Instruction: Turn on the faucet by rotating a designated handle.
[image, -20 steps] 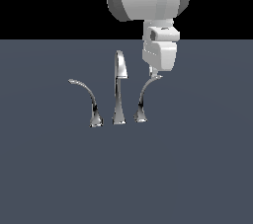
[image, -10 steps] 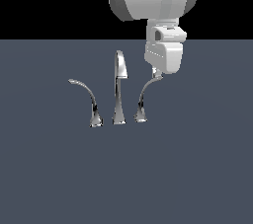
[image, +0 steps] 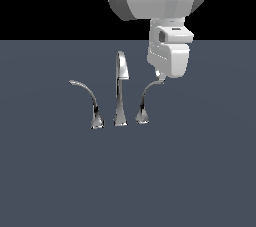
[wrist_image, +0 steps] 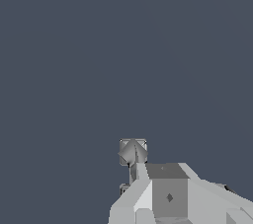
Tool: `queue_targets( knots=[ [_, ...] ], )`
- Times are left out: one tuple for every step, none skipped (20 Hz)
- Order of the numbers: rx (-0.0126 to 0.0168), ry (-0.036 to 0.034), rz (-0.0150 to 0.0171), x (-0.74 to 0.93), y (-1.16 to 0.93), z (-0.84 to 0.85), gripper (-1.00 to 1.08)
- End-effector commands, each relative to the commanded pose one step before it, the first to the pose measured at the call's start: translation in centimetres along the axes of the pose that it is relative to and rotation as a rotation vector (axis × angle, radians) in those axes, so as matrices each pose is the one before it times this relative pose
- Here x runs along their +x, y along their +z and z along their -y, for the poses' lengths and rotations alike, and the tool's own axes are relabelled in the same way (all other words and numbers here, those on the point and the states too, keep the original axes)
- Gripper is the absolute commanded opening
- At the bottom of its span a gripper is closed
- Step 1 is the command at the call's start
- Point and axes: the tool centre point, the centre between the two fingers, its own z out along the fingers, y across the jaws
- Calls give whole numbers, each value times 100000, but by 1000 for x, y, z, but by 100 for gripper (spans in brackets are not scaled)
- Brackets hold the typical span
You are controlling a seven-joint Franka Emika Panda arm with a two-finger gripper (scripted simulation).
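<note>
Where the gripper (image: 161, 77) hangs at the swept tip of the handle (image: 145, 98), the lever curves down and toward the exterior view's left to its base, just beside the spout of the faucet (image: 120, 91). Its long axis thus runs from base up to the tip under the fingers. Whether those fingers are parted or clamped on the tip, I cannot tell; the wrist view shows only one fingertip (wrist_image: 132, 151) over grey floor.

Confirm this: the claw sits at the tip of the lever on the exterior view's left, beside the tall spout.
Wrong lever. In the exterior view the claw is at the tip of the right lever; the left lever beyond the spout stands untouched.
</note>
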Motion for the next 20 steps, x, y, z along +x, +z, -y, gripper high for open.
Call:
queue_targets(
  knots=[
    [-1469,260,386,-306,-47,-1498,-100],
    [-52,66,-2,-58,-6,-342,-100],
    [-68,86,-3,-48,2,-344,-100],
    [-52,66,-2,-59,-7,-345,-100],
    [-53,66,-2,-59,-7,-346,-100],
    [-68,85,-3,-49,0,-348,-100],
    [0,0,0,0,0,0,-100],
    [541,503,-207,464,80,493,-100],
    [-52,-42,16,-392,-3,-189,-100],
    [-37,-30,12,-389,-12,-195,-100],
    [-52,-42,17,-397,-3,-191,-100],
    [-37,-30,12,-394,-12,-197,-100],
    [-52,-42,17,-402,-4,-194,-100],
    [-52,-42,17,-404,-4,-195,-100],
    [-36,-30,12,-401,-13,-200,-100],
    [-52,-42,18,-409,-5,-196,-100],
    [-51,-42,18,-411,-5,-197,-100],
    [-36,-30,14,-409,-14,-202,-100],
    [-51,-42,20,-417,-6,-198,-100],
    [-50,-42,22,-421,-7,-198,-100]
  ],
)
